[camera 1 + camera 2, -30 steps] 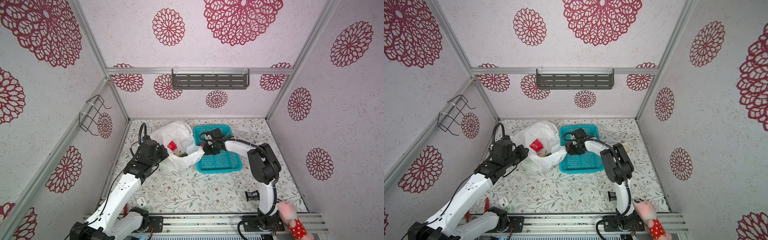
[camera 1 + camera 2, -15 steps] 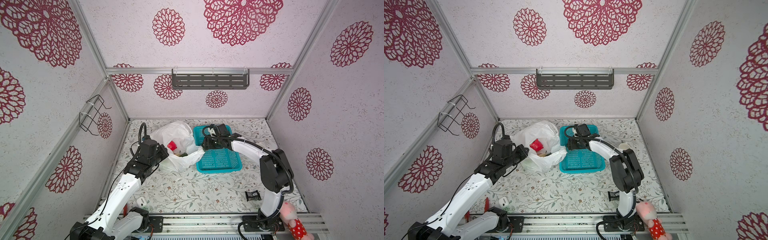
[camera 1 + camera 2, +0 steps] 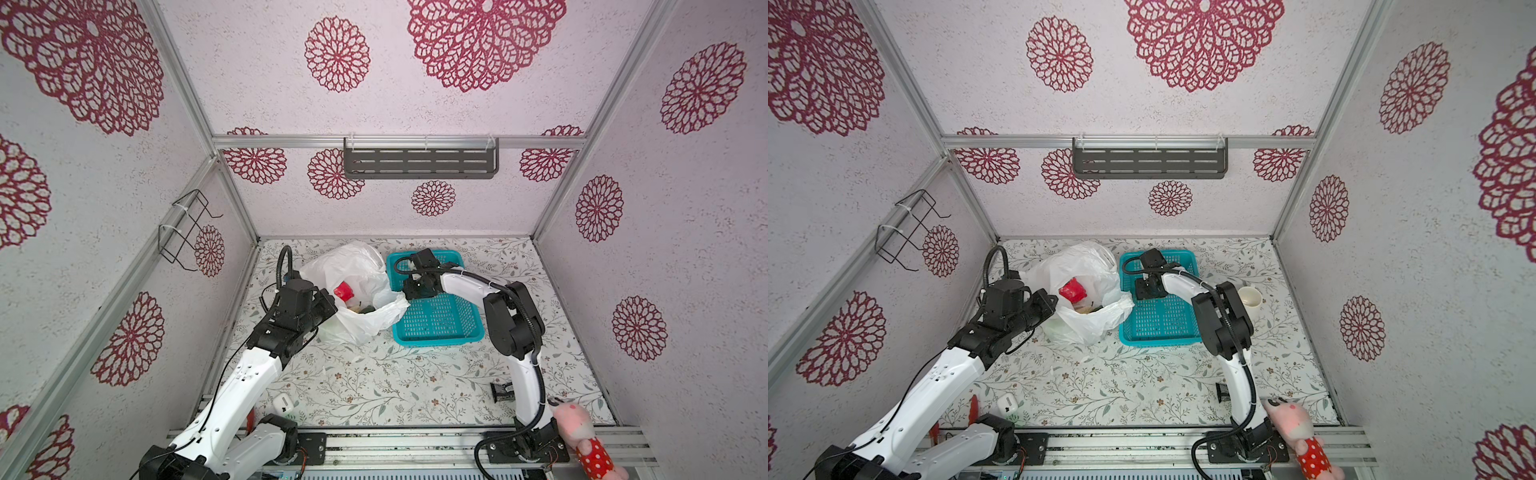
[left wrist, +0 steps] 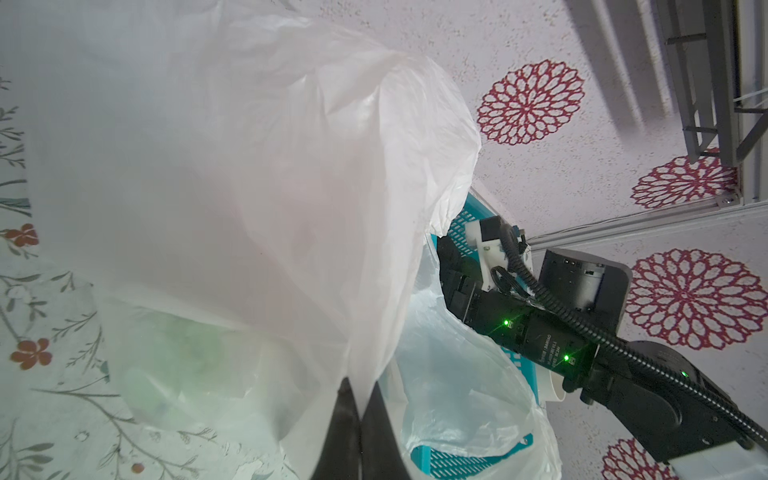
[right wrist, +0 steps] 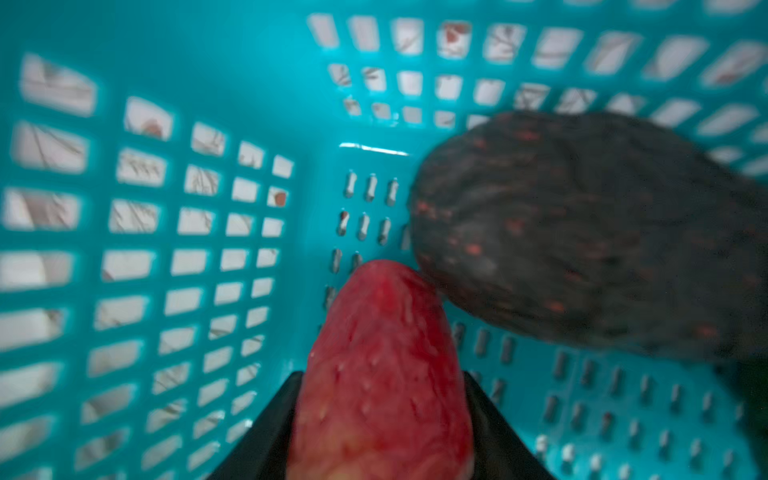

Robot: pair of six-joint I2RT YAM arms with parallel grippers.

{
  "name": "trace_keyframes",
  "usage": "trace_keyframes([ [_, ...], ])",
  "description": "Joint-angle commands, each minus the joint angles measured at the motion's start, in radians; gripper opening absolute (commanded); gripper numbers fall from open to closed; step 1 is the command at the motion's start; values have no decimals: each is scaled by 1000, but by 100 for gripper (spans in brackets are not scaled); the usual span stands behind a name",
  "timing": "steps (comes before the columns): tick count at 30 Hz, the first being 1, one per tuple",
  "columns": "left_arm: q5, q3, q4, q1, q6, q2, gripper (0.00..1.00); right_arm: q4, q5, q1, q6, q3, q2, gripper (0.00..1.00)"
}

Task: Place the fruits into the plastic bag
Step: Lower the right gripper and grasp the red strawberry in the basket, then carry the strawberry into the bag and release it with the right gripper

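While hanging low inside the teal basket [image 3: 440, 337], had the right gripper [image 5: 382, 374] pinched on the small red fruit [image 5: 380, 332], jaws snug against both flanks. Found it near the basket's left wall, touching the dark avocado [image 5: 582, 232] beside it. Called for a straight lift first, clear of the avocado and above the basket's wall, then a short carry across the basket's left rim. Wanted a firm but gentle squeeze too: looked tapered and slick, likely to squirt out forward. Just off the basket's left side, had the left gripper [image 4: 360, 419] clenched on the rim of the plastic bag [image 4: 291, 187], mouth propped open, one flap draped onto the basket's left edge. Showed other fruit [image 3: 343, 289] already down inside. Best let go low and well past that flap, or risked a roll back into the basket.
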Motion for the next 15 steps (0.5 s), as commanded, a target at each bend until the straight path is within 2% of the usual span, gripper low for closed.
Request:
trace_keyframes([
  [1, -15, -11, -4, 7, 1, -24, 0, 0, 3, -5, 19, -57, -41, 39],
  [4, -14, -12, -5, 8, 2, -25, 0, 41, 1, -4, 20, -115, -103, 34],
  [7, -13, -12, -1, 7, 5, -22, 0, 94, -18, -2, 19, -176, -205, 32],
  [12, -4, -12, 8, 9, 3, -8, 0, 255, -131, 28, -8, -282, -403, 33],
  [15, -2, -12, 13, 6, 1, 0, 0, 284, -202, 76, -53, -284, -449, 33],
])
